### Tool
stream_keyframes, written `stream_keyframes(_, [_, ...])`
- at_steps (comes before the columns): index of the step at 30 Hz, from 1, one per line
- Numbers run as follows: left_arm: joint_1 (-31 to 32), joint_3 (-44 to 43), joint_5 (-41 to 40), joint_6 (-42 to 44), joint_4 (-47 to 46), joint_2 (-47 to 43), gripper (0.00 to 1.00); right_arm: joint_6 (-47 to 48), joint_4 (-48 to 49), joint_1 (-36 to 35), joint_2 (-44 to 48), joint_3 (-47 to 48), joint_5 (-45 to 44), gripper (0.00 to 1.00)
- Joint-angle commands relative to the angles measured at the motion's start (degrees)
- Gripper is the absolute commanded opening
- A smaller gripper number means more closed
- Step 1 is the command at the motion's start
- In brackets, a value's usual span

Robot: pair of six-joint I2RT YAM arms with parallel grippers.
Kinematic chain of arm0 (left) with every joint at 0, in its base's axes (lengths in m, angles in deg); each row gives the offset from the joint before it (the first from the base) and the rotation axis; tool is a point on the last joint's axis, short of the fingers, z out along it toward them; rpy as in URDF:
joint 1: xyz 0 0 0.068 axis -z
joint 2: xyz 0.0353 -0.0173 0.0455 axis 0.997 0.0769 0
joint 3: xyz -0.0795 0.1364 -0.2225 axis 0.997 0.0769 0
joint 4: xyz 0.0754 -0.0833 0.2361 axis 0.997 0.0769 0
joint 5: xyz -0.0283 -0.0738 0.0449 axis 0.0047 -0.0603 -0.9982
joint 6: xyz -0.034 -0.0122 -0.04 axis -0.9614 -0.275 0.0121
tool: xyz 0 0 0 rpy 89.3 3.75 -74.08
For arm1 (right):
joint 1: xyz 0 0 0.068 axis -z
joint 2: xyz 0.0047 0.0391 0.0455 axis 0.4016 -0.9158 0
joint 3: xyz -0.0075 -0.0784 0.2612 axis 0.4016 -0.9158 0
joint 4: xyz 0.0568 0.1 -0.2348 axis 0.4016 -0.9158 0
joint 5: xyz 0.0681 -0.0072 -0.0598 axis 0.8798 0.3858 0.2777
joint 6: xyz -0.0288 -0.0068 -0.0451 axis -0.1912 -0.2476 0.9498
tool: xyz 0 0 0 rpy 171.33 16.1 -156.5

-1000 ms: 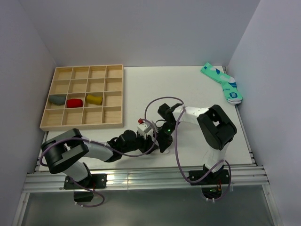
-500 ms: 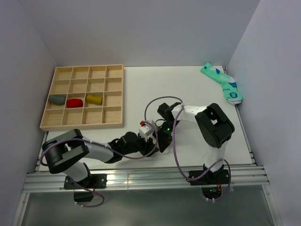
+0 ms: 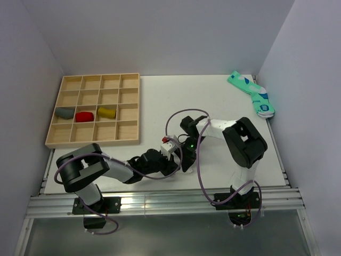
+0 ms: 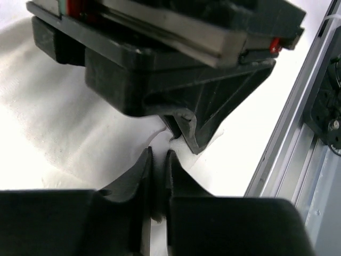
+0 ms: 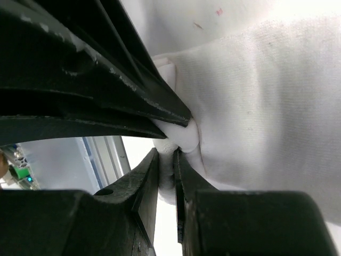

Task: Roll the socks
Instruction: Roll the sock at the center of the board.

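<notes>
White cloth is clamped from two sides: the sock (image 5: 256, 106) is pinched by the left gripper (image 4: 158, 154) and the right gripper (image 5: 165, 154), tips nearly meeting

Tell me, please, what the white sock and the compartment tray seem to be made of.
The white sock: soft knitted fabric, perhaps cotton, matte; a fine fuzzy texture and soft folds show. The tray: pale wood, possibly plywood, apparently unpainted; light tan colour and thin straight dividers.
</notes>
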Motion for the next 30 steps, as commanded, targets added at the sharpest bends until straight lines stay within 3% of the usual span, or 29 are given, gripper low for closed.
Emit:
stream_keyframes(1, [0.14,-3.25,0.03,-0.15,5.36,2.79,0.06,0.53,7.16,0.34,1.51,-3.38,-9.61,0.13])
stream_keyframes(2, [0.05,-4.05,0.3,-0.59,6.6,3.23,0.01,0.26,7.87,0.34,2.13,-3.91,-10.05,0.16])
stream_keyframes(8, [-1.26,-5.64,7.05,-5.5,9.42,6.92,0.0,-1.06,11.83,0.34,7.84,-7.51,-12.95,0.37])
stream_keyframes(12, [-4.07,-4.23,11.53,-9.63,8.37,9.03,0.0,-2.2,14.12,0.42,12.23,-10.23,-15.14,0.45])
stream_keyframes(23, [-9.7,-2.38,20.42,-18.08,8.63,9.21,0.0,-1.94,20.53,2.53,27.17,-15.77,-19.54,0.54])
stream_keyframes(30, [-10.93,-2.21,23.59,-24.4,7.49,13.07,0.0,3.58,18.08,2.53,34.55,-18.4,-13.15,0.54])
